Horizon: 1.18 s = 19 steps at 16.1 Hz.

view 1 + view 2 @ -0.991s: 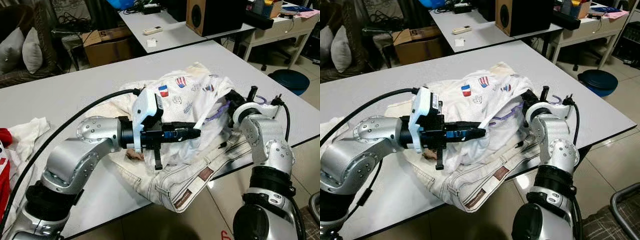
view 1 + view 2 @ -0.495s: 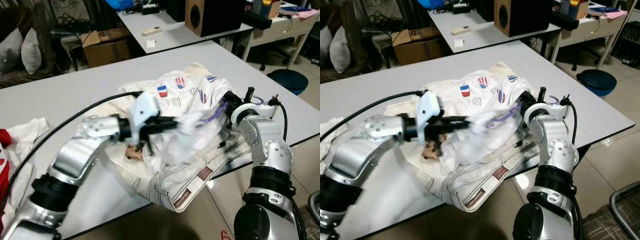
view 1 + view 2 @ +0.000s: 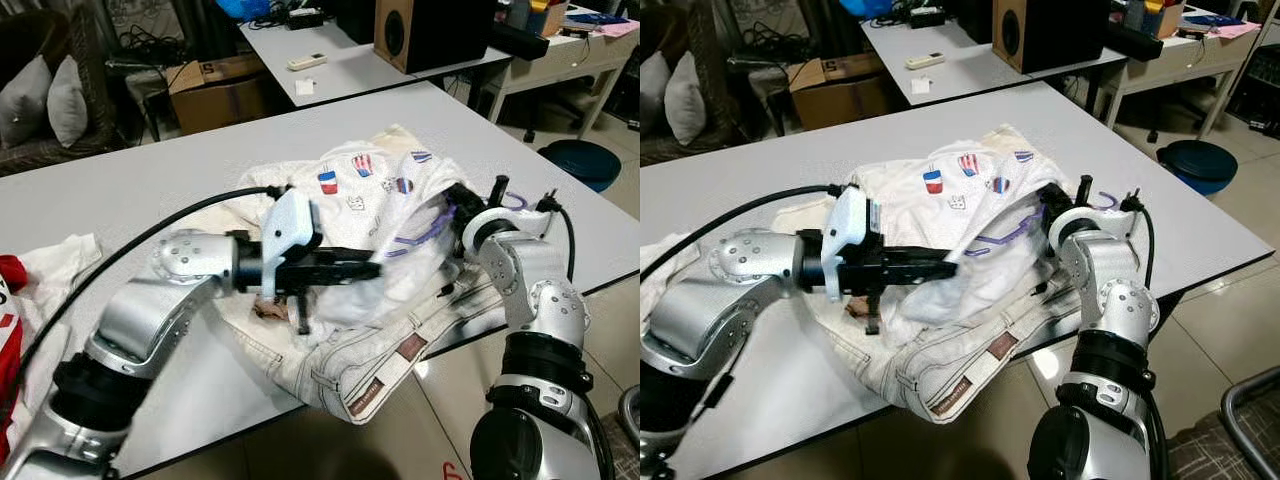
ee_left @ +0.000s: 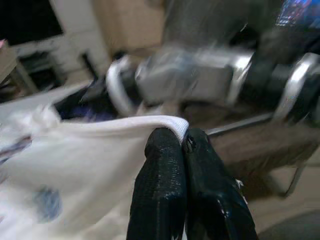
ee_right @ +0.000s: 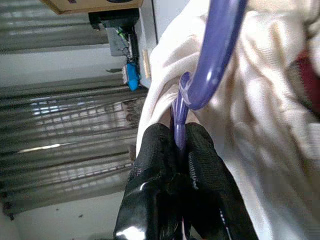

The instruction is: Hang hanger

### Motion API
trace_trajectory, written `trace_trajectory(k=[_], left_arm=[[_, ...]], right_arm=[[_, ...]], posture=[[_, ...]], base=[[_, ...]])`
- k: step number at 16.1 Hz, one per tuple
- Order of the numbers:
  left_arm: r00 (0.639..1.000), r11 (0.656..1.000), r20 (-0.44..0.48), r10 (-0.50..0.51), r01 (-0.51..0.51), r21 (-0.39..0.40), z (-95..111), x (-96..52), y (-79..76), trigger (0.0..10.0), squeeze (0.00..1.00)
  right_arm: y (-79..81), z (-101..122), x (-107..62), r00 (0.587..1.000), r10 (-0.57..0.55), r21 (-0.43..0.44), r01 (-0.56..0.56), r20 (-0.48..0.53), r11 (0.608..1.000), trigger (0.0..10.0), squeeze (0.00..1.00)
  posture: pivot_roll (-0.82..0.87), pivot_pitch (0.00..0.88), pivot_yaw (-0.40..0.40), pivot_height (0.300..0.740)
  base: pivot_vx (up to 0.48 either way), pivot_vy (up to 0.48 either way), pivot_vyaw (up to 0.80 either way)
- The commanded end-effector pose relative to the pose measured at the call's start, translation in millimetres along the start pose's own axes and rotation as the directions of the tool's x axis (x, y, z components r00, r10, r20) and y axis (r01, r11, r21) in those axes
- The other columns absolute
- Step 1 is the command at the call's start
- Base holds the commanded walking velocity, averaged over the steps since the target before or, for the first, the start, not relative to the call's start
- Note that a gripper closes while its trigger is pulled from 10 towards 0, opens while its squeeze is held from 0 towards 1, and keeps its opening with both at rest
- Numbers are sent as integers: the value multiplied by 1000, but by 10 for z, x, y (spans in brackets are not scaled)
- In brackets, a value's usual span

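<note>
At frame centre, on the grey surface [image 3: 150,180], the left gripper [image 4: 182,145] has its jaws clenched on the hem of a white patterned shirt [image 3: 385,215], atop cream jeans [image 3: 370,365]. Farther right, the right gripper [image 5: 179,145] has its jaws clamped on the purple hanger [image 5: 215,50] inside the shirt.

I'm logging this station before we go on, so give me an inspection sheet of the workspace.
Surface: grey table, partly covered by laundry.
Job's things: purple hanger inside the white shirt.
Clutter: jeans under the shirt; cloth at the robot's left.
Grippers: left gripper shut on the shirt's edge; right gripper shut on the hanger.
Cables: black cable along the left arm.
Surroundings: second table, speaker, cardboard box.
</note>
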State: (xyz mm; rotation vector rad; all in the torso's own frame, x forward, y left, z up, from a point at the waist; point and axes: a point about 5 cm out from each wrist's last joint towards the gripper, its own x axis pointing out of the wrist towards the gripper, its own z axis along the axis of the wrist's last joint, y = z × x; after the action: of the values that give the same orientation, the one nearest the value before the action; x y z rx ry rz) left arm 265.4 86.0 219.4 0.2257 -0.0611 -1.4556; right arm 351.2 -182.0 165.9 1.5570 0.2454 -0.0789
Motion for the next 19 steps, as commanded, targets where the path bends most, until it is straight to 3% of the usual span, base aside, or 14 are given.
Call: trace_trajectory(k=[1, 5, 7, 9, 10, 11, 12, 13, 18, 19], left_arm=[[999, 1000, 38, -17, 17, 12, 125, -14, -8, 0, 0], [985, 995, 151, -85, 92, -39, 280, 125, -102, 0, 0], [977, 993, 197, -88, 102, -61, 350, 214, -58, 0, 0], [979, 999, 201, -25, 33, -35, 370, 261, 68, 0, 0], [982, 998, 179, 65, -65, -6, 351, 273, 207, 0, 0], [977, 992, 169, 126, -128, 2, 345, 268, 301, 0, 0], [954, 966, 155, 256, -260, 6, 353, 224, 529, 0, 0], [943, 949, 119, 309, -314, 22, 327, 182, 624, 0, 0], [910, 916, -120, 396, -383, 120, -69, 4, 722, 0, 0], [895, 911, -179, 408, -387, 143, -176, -32, 716, 4588, 0]], right_arm=[[67, -38, 27, 1000, 14, -21, -15, -12, 1000, 10000, 0], [79, -102, 49, 999, 16, -51, -17, -30, 999, 10000, 0], [80, -177, 50, 998, 20, -114, -27, -60, 993, 10000, 0], [74, -234, 36, 995, 20, -194, -38, -93, 980, 10000, 0], [78, -271, 16, 993, 21, -272, -52, -115, 961, 10000, 0], [73, -289, 1, 992, 20, -295, -57, -128, 954, 10000, 0], [30, -298, -66, 989, 9, -333, -59, -150, 941, 10000, 0], [3, -269, -114, 989, 6, -338, -56, -147, 940, 10000, 0], [79, -96, -231, 995, 51, -316, -77, -90, 945, 10000, 0], [123, -64, -249, 995, 67, -310, -88, -78, 947, 10000, 0]], posture=[[27, 0, 93, 740], [36, 0, 91, 740], [36, 0, 94, 740], [33, 0, 100, 740], [31, 0, 102, 740], [27, 0, 105, 740], [22, 0, 112, 740], [19, 0, 117, 740], [0, 0, 131, 740], [-1, 0, 128, 740]], base=[[0, 0, 0], [0, 0, 0], [0, 0, 0], [0, 0, 0], [0, 0, 0], [0, 0, 0], [0, 0, 0], [0, 0, 0], [0, 0, 0], [0, 0, 0]])
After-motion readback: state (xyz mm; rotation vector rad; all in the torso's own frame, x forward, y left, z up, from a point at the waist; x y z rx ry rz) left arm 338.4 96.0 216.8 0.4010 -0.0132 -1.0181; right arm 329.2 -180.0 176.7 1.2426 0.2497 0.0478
